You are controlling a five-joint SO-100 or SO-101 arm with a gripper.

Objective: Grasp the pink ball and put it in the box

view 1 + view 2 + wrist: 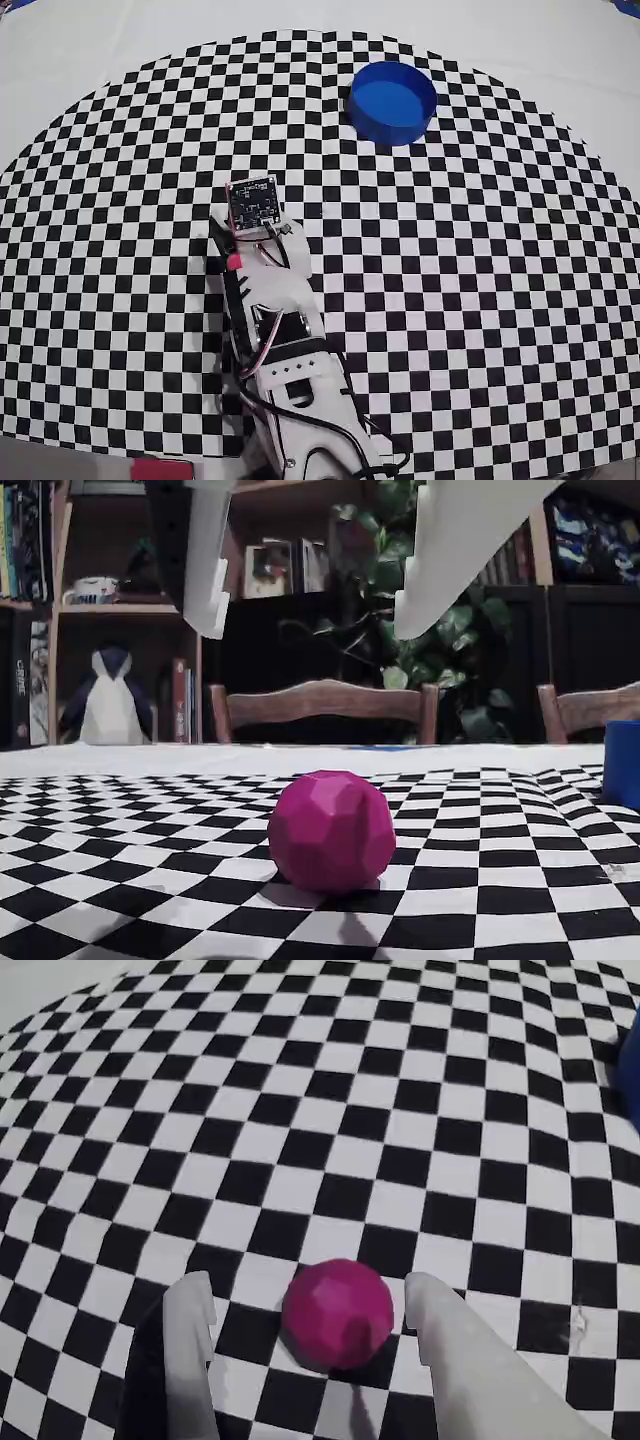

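Observation:
The pink ball [337,1312] is a faceted magenta sphere resting on the checkered cloth. In the wrist view it lies between my gripper's [308,1286] two white fingers, closer to the right finger [450,1340], touching neither. The fixed view shows the ball [331,831] on the cloth and my gripper [312,625] open, its fingertips hanging well above it. In the overhead view the arm's camera board [252,202] hides the ball and the fingers. The box [390,134], a round blue container, stands at the far right; its edge also shows as the box [633,1060] and the box [622,763].
A black-and-white checkered cloth [480,260] covers the table, with plain white table beyond its curved edge. The arm's body [290,380] runs to the near edge. Chairs [320,708] and shelves stand behind the table.

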